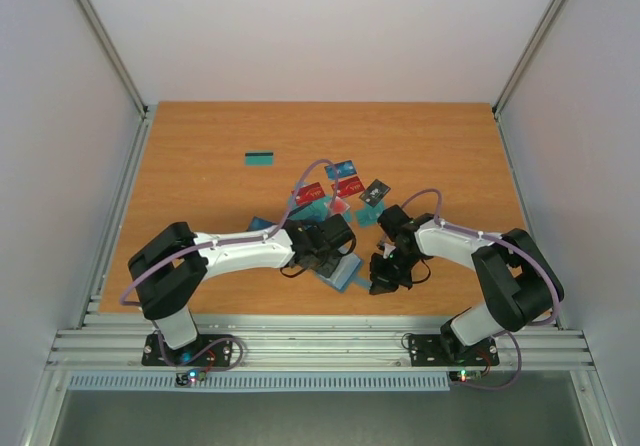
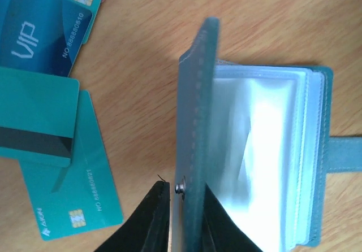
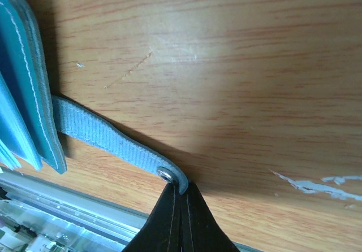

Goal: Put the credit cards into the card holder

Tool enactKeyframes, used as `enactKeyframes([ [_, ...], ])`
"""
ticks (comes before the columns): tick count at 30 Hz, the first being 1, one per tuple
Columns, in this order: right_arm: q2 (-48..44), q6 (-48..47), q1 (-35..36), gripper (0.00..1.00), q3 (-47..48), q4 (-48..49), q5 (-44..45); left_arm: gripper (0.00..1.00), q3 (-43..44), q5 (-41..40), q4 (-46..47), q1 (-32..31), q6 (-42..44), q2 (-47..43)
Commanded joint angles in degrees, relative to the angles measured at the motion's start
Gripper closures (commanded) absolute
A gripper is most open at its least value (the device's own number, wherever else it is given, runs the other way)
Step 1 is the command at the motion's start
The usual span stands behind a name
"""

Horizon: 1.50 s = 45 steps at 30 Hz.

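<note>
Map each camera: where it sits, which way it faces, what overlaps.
Top external: above and behind the arm bases, facing down at the table; both arms show, with the left gripper and right gripper at the card holder.
Left wrist: on the left arm's wrist, looking down past its gripper, which pinches the holder's raised cover; credit cards lie to the left.
Right wrist: on the right arm's wrist, looking down at the table; its gripper pinches the end of the strap.
Shared: both wrist views show the holder and its strap.
</note>
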Motion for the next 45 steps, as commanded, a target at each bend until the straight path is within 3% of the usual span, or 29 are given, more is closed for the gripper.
enactKeyframes([
  [1, 0.1, -0.2, -0.7, 0.99, 0.8, -1.0, 1.2, 0.93, -0.8, 2.5, 2.4, 0.4, -1.0, -1.8],
  [4, 0.2, -0.3, -1.2, 0.99, 1.3, -1.6, 1.7, 1.0, -1.1, 3.5, 2.2, 0.4, -1.8, -2.7],
  [17, 0.7, -1.3, -4.4, 0.99, 2.7, -4.7, 4.7, 1.0, -3.1, 11.6, 2.7, 0.5, -9.2, -5.6],
  [27, -1.2, -0.3, -6.5, 0.99, 2.6, -8.0, 8.0, 1.0, -5.6, 21.0, 10.0, 2.0, -13.6, -6.2],
  [45, -1.0, -1.1, -9.7, 0.99, 1.5, -7.9, 9.6, 1.0, -14.4, 27.5, 18.2, 7.4, -22.0, -4.9],
])
